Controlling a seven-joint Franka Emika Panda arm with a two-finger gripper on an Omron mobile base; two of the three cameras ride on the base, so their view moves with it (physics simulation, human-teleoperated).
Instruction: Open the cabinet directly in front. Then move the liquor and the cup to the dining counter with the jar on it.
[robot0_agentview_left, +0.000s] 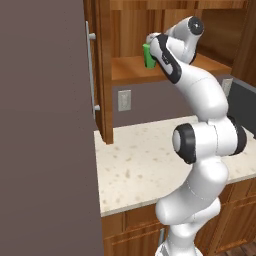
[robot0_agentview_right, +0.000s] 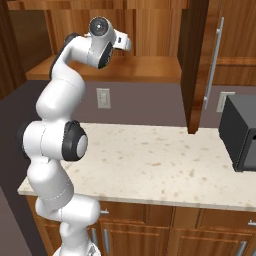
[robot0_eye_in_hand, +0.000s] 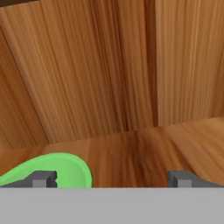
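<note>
The cabinet (robot0_agentview_left: 102, 75) stands open, with its doors swung out to both sides (robot0_agentview_right: 192, 65). My arm reaches in over the lower shelf (robot0_agentview_left: 130, 67). The green cup (robot0_agentview_left: 147, 55) stands upright on that shelf, just left of my hand. In the hand view the cup's rim (robot0_eye_in_hand: 57, 168) sits low at the left, partly behind my left fingertip (robot0_eye_in_hand: 43, 178). My gripper (robot0_eye_in_hand: 113, 179) is open and holds nothing; the cup's rim reaches partly between the fingers, with bare shelf wood beside it. The liquor, the jar and the dining counter are out of view.
A beige speckled countertop (robot0_agentview_left: 150, 160) lies below the cabinet, with a wall outlet (robot0_agentview_left: 124, 100) behind it. A dark microwave (robot0_agentview_right: 240, 132) stands at its right end. A tall dark grey panel (robot0_agentview_left: 45, 125) walls off the left. The open door edges hang over the countertop.
</note>
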